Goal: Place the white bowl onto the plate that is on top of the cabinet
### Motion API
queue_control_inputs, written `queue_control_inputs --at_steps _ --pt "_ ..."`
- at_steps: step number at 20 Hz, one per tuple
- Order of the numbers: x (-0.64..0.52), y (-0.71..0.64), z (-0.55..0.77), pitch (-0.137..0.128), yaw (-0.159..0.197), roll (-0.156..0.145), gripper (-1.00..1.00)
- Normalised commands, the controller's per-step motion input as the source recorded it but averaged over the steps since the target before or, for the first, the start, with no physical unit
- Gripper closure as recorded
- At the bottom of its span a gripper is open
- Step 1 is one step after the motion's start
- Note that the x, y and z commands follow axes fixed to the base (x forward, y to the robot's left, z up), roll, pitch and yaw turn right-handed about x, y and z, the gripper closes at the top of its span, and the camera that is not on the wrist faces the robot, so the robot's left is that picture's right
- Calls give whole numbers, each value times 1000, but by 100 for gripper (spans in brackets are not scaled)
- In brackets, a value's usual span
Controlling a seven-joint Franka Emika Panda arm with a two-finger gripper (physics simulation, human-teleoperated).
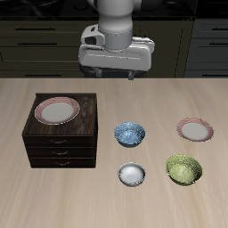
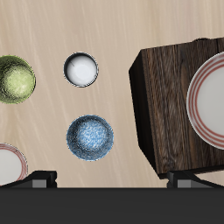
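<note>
The small white bowl (image 1: 131, 173) sits on the table near the front edge, and also shows in the wrist view (image 2: 80, 69). The striped-rim plate (image 1: 56, 110) lies on top of the dark brown cabinet (image 1: 61, 142); both show in the wrist view, plate (image 2: 210, 96) and cabinet (image 2: 162, 105). My gripper (image 1: 117, 73) hangs high above the back of the table, far from the bowl. Its fingertips (image 2: 42, 179) show spread wide apart with nothing between them.
A blue-and-white patterned bowl (image 1: 130, 134) stands behind the white bowl. A yellow-green bowl (image 1: 183, 169) sits beside the white bowl. A second, pinker plate (image 1: 195, 129) lies on the table behind the green bowl.
</note>
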Motion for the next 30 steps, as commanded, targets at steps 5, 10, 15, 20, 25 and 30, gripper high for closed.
queue_control_inputs --at_steps 5,10,15,20,25,30 --pt "181 52 -17 -15 -10 12 -100" --pt "298 109 20 -15 5 1 -100" --pt "351 62 125 -15 2 1 -100" --pt "246 134 56 -4 -3 34 -100" --pt "237 182 37 9 -18 37 -100" --pt "205 145 71 -25 15 6 -100"
